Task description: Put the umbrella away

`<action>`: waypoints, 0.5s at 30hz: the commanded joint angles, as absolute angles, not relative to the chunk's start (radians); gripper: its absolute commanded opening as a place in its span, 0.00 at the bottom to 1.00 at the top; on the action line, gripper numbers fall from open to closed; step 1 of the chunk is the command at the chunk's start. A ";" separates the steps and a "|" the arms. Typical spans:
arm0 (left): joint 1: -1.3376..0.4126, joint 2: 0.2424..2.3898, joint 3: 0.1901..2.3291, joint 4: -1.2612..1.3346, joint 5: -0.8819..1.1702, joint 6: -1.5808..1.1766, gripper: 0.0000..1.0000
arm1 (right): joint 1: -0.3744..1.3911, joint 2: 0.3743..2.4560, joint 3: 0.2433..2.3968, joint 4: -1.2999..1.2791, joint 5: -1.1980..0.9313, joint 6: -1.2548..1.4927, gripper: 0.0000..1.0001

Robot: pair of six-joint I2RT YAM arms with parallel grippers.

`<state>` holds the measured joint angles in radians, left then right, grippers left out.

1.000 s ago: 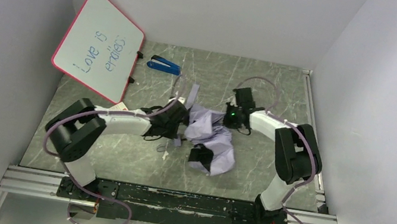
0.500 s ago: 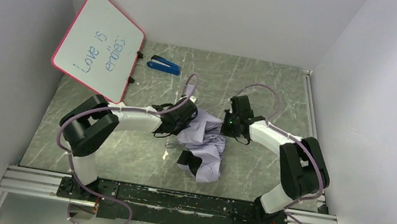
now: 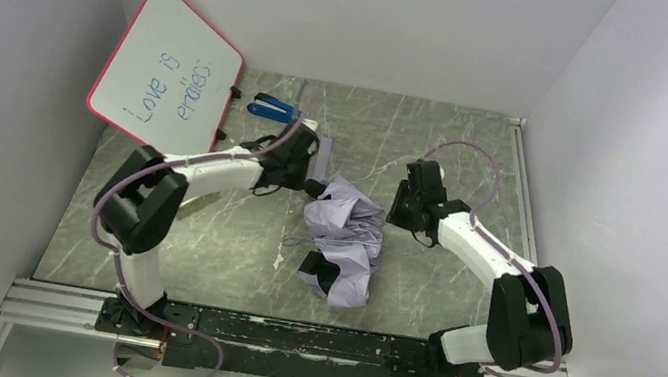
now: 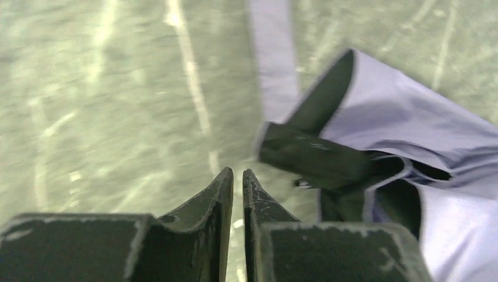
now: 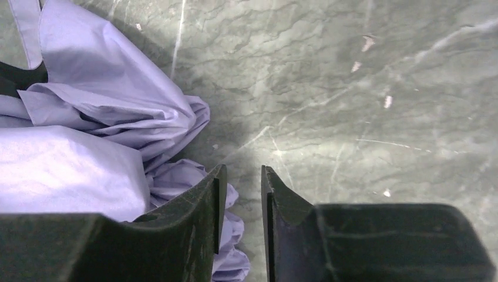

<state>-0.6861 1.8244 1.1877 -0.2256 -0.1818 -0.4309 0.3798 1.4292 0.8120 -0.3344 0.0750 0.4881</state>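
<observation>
The umbrella (image 3: pixel 343 236) lies collapsed in a crumpled heap near the middle of the marbled green table (image 3: pixel 232 233), between the two arms, its pale lilac fabric mostly uppermost and a black patch of the canopy showing at the near left end of the heap. A flat lilac strap (image 3: pixel 323 154) runs out from the far end of the bundle across the table. The left end effector (image 3: pixel 312 184) sits at the far left edge of the heap; from the left wrist camera its fingers (image 4: pixel 218 194) are parted by only a thin slit with nothing between them, and a black fold of the umbrella (image 4: pixel 399 117) lies just ahead and to the right of the tips, with the strap (image 4: pixel 273 64) beyond it. The right end effector (image 3: pixel 395 210) is just beside the right edge of the bundle; in its own view the fingers (image 5: pixel 205 200) stand clearly apart over bare table, gripping nothing, with the lilac fabric (image 5: pixel 88 158) bunched up against the left finger. Whether that finger actually touches the cloth cannot be told. At the back left a red-framed whiteboard (image 3: pixel 165 76) with handwriting stands tilted, and a blue stapler-like object (image 3: pixel 274 106) lies on the table just to its right, well apart from the umbrella.
</observation>
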 commanded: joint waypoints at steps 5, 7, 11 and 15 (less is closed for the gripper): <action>-0.629 1.557 0.977 -0.260 -0.146 -0.432 0.34 | 0.365 1.306 0.746 -0.411 0.116 0.507 0.42; -0.629 1.503 0.924 -0.239 -0.103 -0.430 0.39 | 0.365 1.282 0.732 -0.419 0.097 0.508 0.47; -0.629 1.427 0.823 -0.166 -0.002 -0.435 0.48 | 0.365 1.258 0.712 -0.429 0.039 0.505 0.53; -0.633 1.464 0.805 -0.119 0.028 -0.450 0.48 | 0.365 1.273 0.684 -0.398 0.007 0.506 0.51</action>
